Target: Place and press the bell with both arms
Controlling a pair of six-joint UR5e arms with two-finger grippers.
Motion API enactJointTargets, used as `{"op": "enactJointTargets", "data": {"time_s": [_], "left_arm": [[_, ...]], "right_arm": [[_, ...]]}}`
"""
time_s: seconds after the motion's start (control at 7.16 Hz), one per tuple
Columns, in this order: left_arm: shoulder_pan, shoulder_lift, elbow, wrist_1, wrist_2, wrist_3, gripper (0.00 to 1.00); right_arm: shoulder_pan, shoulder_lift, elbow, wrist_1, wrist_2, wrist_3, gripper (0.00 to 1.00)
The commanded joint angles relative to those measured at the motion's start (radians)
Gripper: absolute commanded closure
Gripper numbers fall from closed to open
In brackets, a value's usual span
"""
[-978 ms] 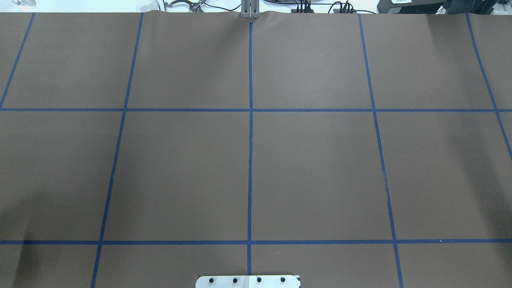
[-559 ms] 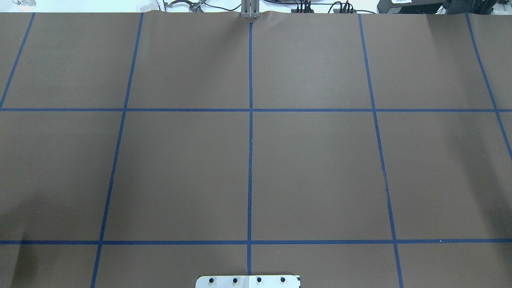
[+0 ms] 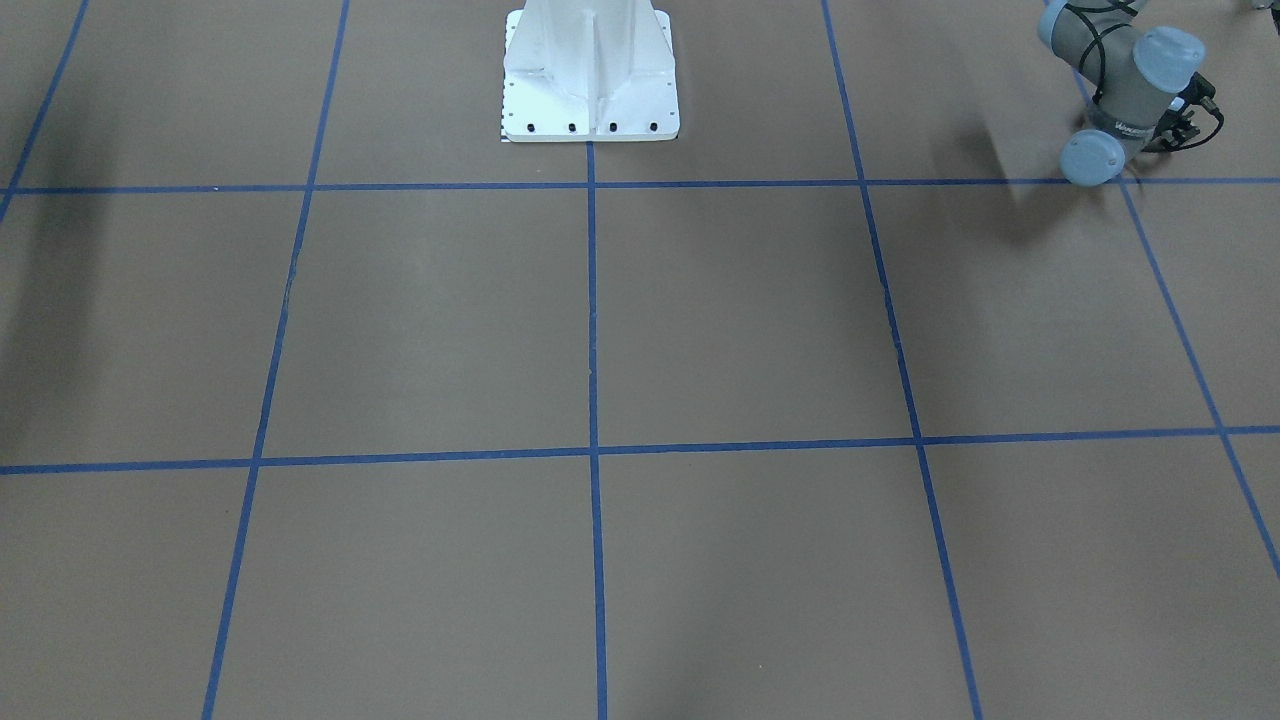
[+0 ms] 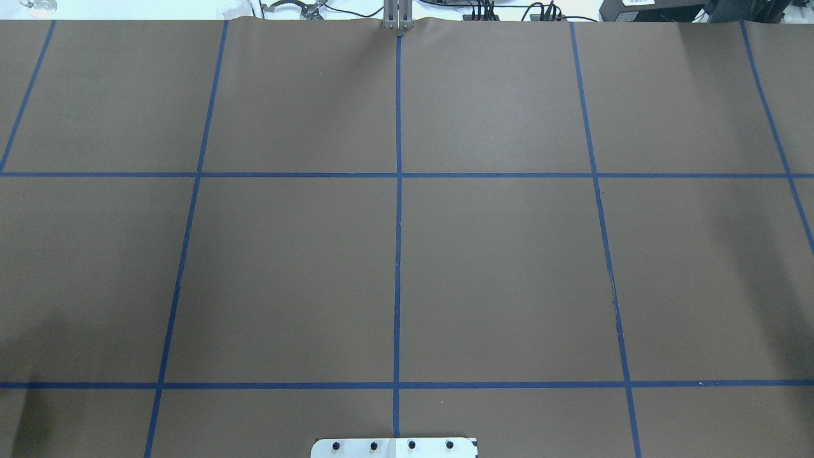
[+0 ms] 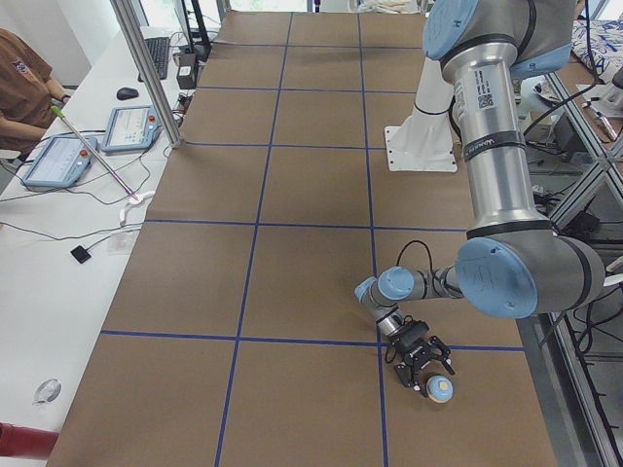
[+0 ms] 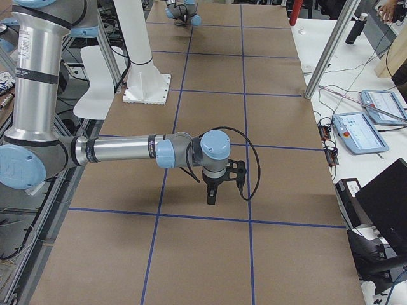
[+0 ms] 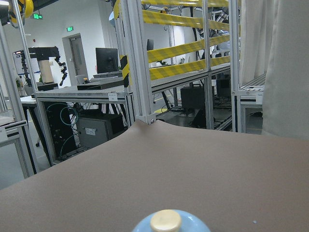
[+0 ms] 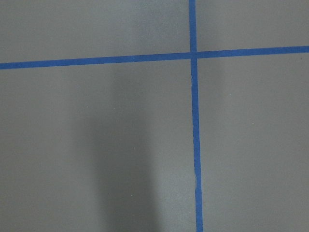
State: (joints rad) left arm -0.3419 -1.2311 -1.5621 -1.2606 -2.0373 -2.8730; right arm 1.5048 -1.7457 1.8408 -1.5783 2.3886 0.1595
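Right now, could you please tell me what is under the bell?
Only the brown table cover shows around the bell, which seems to sit on it; its own base hides the patch directly beneath.

I'm driving a robotics lab rig: left arm [image 5: 496,175] and right arm [image 6: 121,151] over the tape-gridded table [image 4: 286,273], teach pendants [image 5: 131,128] on the bench [image 5: 58,253] beside the table, aluminium frames [image 7: 137,63] with hazard-striped beams [image 7: 183,49] beyond the table's end.

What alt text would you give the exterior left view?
The left arm bends down to a brown, blue-gridded table, its end effector just beside a small light-blue bell. A white pedestal stands farther back, and an operator shows at the view's top left.
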Motion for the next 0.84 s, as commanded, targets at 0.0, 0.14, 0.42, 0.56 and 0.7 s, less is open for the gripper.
{"op": "enactJointTargets", "data": {"time_s": [0.0,0.14,0.42,0.56,0.7], "left_arm": [[0.017,0.007,0.004,0.000,-0.003,-0.023,0.22],[0.026,0.007,0.005,0.000,-0.003,-0.035,0.43],[0.040,0.009,0.010,0.000,-0.003,-0.043,0.61],[0.043,0.012,0.010,0.000,-0.003,-0.045,0.69],[0.044,0.013,0.010,0.000,-0.003,-0.045,0.73]], "right_arm": [[0.000,0.000,0.000,0.000,0.000,0.000,0.00],[0.000,0.000,-0.002,0.000,0.000,0.000,0.00],[0.000,0.000,0.000,0.000,0.000,0.000,0.00],[0.000,0.000,0.000,0.000,0.001,0.000,0.00],[0.000,0.000,0.000,0.000,0.001,0.000,0.00]]}}
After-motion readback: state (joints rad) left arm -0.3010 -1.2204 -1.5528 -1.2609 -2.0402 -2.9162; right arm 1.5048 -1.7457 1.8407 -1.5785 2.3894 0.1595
